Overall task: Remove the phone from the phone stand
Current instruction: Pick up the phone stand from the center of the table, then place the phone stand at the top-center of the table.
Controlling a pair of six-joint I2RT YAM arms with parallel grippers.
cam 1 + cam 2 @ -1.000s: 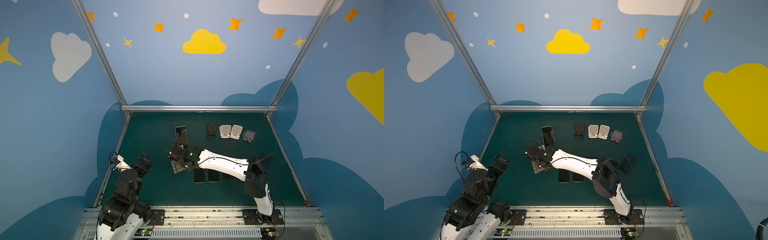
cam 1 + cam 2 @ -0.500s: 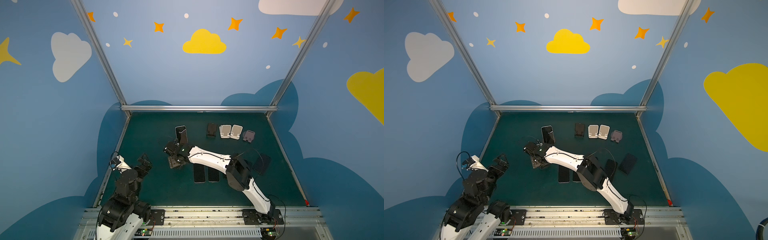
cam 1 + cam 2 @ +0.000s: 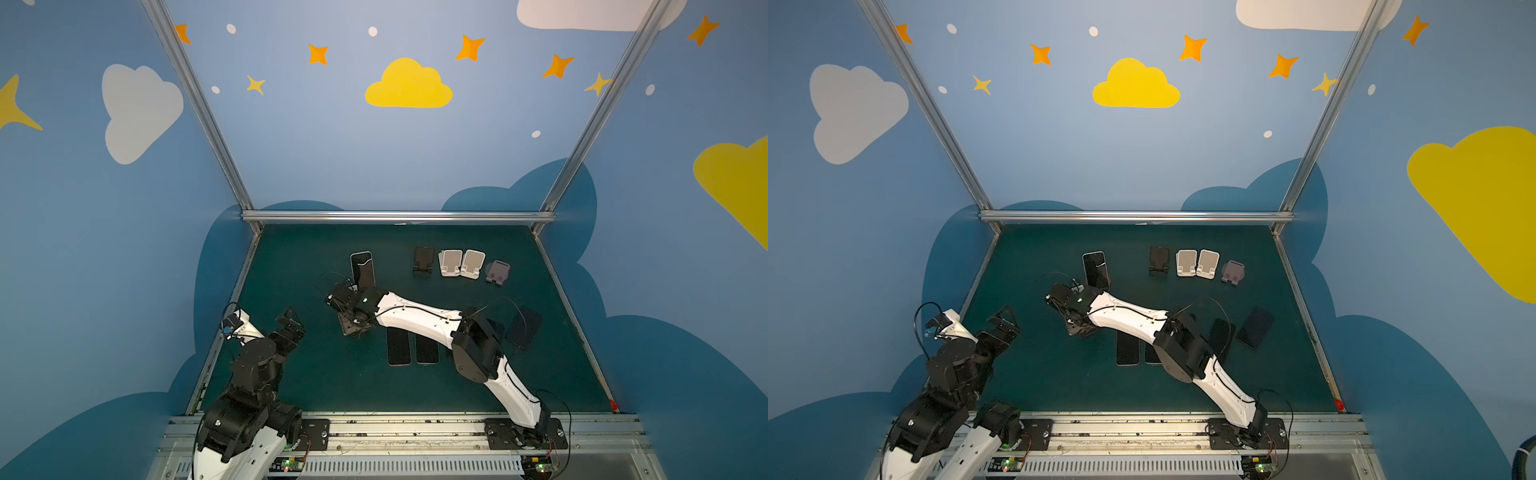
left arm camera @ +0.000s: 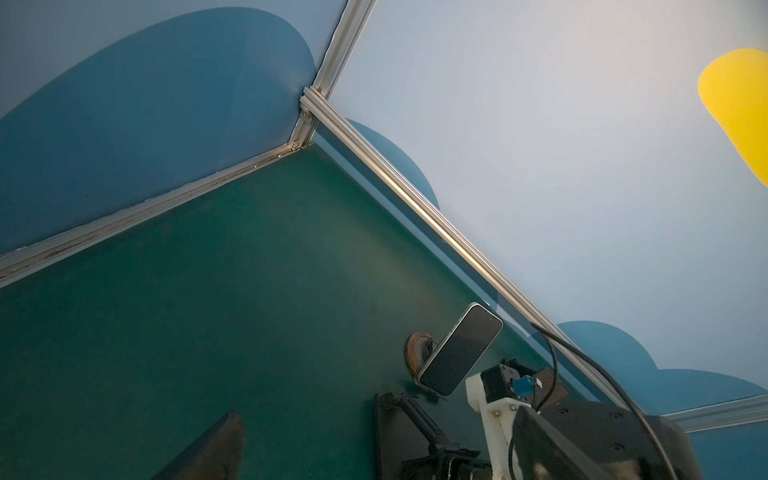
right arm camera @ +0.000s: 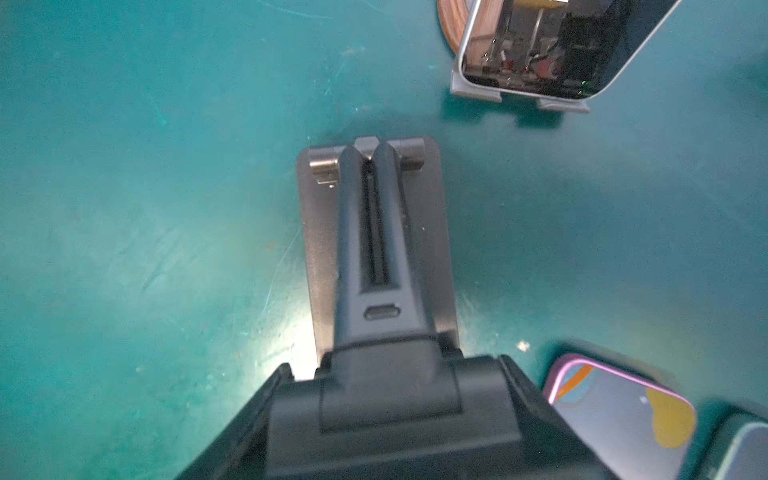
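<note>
1. My right gripper [image 5: 368, 156] has its fingers apart, one on each side of an empty grey stand. They are around its near end, away from the hinged end. I cannot tell whether they touch it.
2. My left gripper [image 4: 305, 411] is spread wide and grasps nothing. It sits near the left rail [image 3: 232, 307], well apart from everything else.
3. The phone [image 3: 362, 270] leans in its phone stand [image 5: 471, 92], beyond my right fingertips and apart from them.
4. Two flat phones [image 3: 399, 347] lie side by side under my right forearm. Another flat phone [image 3: 525, 328] lies farther right.
5. A row of empty stands [image 3: 451, 262] sits toward the back, right of the phone and apart from it.
6. Green mat [image 3: 316, 382] lies open between my arms and left of the phone. The back rail [image 3: 395, 216] is beyond the phone, with mat between.
</note>
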